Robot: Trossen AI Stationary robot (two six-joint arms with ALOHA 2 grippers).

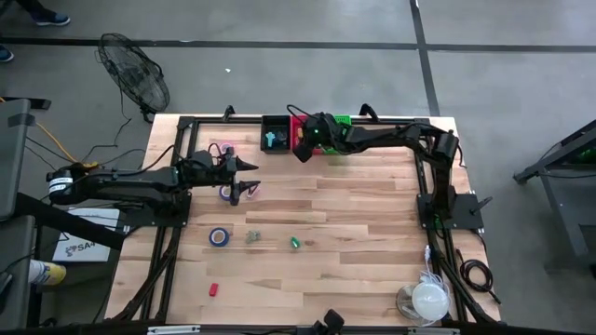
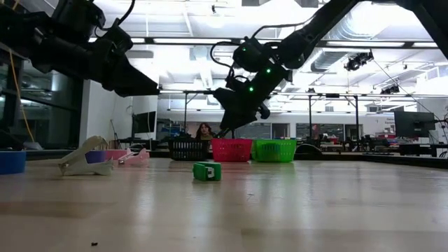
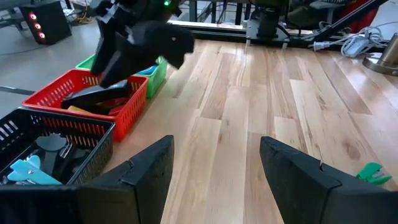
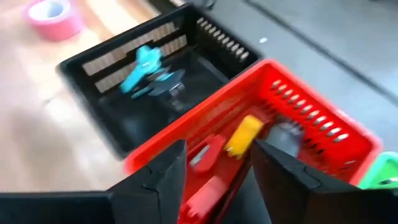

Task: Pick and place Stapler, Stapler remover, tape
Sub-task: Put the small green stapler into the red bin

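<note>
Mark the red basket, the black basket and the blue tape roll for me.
red basket [image 4: 348, 140]: right wrist view, on its far slotted wall.
black basket [image 4: 102, 59]: right wrist view, on its slotted wall.
blue tape roll [image 1: 219, 236]: high view, on its ring.

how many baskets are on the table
3, side by side along the far edge: black basket, red basket under the right gripper, green basket beyond it.

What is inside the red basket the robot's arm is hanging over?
The red basket holds a yellow stapler, a red one and a dark one. The right gripper hides part of the basket's floor.
</note>
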